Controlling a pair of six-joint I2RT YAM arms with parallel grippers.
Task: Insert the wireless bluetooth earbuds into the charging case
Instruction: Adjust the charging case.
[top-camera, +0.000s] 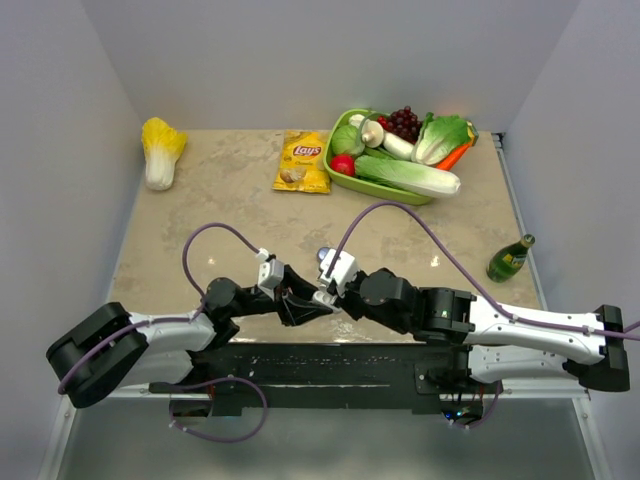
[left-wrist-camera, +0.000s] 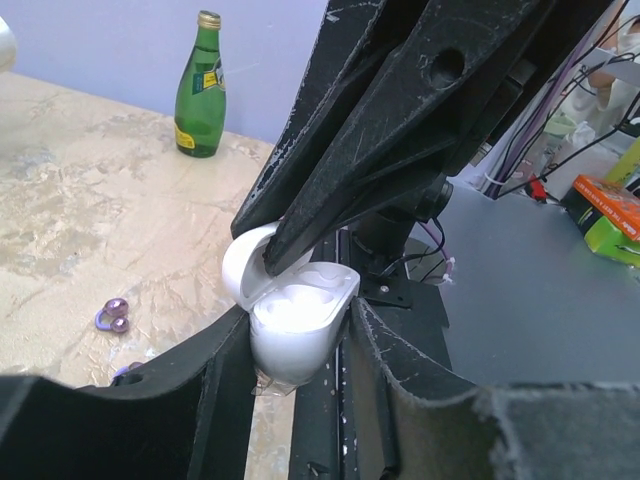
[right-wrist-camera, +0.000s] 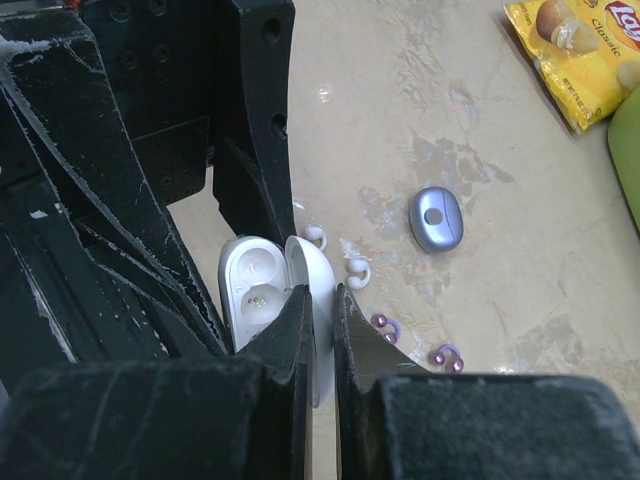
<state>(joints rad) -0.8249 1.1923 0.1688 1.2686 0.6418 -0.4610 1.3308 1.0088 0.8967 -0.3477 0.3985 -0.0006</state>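
Note:
A white charging case (left-wrist-camera: 292, 335) is open, and both of its wells (right-wrist-camera: 250, 288) look empty. My left gripper (left-wrist-camera: 296, 332) is shut on the case body and holds it near the table's front edge (top-camera: 322, 297). My right gripper (right-wrist-camera: 318, 300) is shut on the open lid (right-wrist-camera: 322, 270), pinching it from above (left-wrist-camera: 268, 262). Two white earbuds (right-wrist-camera: 356, 272) and two purplish ones (right-wrist-camera: 447, 357) lie loose on the table just beyond the case. One purplish earbud and part of the other also show in the left wrist view (left-wrist-camera: 112, 316).
A closed bluish-purple case (right-wrist-camera: 436, 217) lies past the earbuds. A green bottle (top-camera: 510, 259) stands at the right. A Lay's bag (top-camera: 303, 161), a green basket (top-camera: 372, 186) of vegetables and a cabbage (top-camera: 160, 150) are at the back.

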